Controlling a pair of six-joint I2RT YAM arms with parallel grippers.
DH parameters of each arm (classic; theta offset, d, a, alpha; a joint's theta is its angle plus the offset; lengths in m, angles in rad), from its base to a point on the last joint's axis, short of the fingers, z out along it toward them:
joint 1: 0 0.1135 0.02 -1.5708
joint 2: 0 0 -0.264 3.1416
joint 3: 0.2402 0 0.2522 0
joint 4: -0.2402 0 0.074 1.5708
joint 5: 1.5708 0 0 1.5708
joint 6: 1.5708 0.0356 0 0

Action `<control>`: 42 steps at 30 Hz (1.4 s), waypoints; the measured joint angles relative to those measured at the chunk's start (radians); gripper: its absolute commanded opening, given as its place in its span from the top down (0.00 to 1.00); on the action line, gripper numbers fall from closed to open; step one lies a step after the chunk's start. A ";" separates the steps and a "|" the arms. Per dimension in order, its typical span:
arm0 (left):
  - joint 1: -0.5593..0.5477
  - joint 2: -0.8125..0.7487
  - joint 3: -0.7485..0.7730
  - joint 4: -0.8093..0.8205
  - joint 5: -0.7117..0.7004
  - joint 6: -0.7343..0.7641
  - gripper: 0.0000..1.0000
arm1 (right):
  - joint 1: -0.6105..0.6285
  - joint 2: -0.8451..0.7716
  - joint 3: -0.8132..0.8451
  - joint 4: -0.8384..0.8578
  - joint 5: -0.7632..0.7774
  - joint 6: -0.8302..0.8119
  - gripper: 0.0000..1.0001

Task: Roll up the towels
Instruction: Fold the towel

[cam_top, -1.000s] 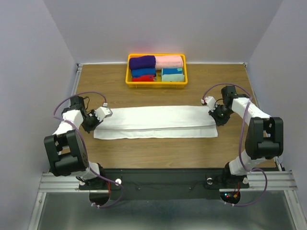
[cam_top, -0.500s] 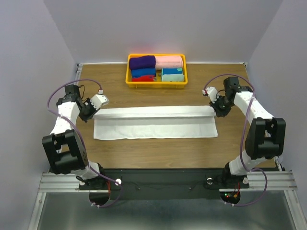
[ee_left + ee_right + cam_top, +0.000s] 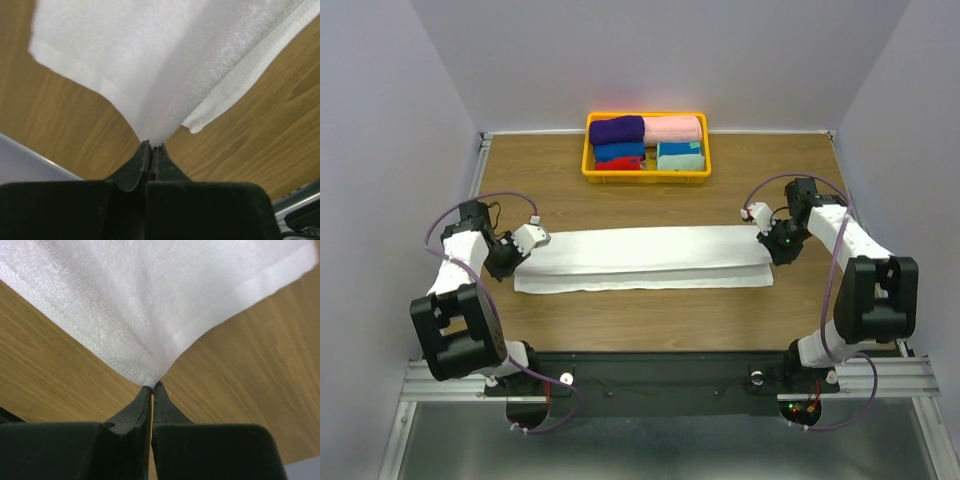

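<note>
A long white towel [image 3: 645, 258] lies across the middle of the wooden table, folded lengthwise with its upper layer stretched between both grippers. My left gripper [image 3: 523, 247] is shut on the towel's left end; in the left wrist view the white towel [image 3: 165, 65] fans out from the closed gripper [image 3: 151, 146]. My right gripper [image 3: 767, 240] is shut on the towel's right end; in the right wrist view the towel [image 3: 150, 295] spreads from the closed gripper [image 3: 152, 386].
A yellow basket [image 3: 646, 172] stands at the back middle with several rolled towels in purple, pink, blue, red and teal. The table's edges lie close behind both arms at left and right.
Both grippers moved back toward me with the towel's upper layer, after carrying it away half a second ago. The fold now lies lower over the bottom layer.
</note>
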 measured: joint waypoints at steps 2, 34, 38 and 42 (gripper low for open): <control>0.000 0.019 -0.042 0.012 -0.014 0.005 1.00 | 0.000 0.032 -0.017 0.004 -0.001 0.000 1.00; -0.003 0.127 -0.063 0.066 -0.037 -0.011 1.00 | 0.001 0.054 0.127 -0.061 -0.029 0.008 1.00; -0.003 0.127 -0.052 0.064 -0.037 -0.013 1.00 | 0.001 0.021 0.160 -0.094 -0.031 -0.009 1.00; -0.003 0.127 -0.050 0.064 -0.037 -0.016 1.00 | 0.001 -0.047 0.070 -0.123 -0.032 -0.037 0.99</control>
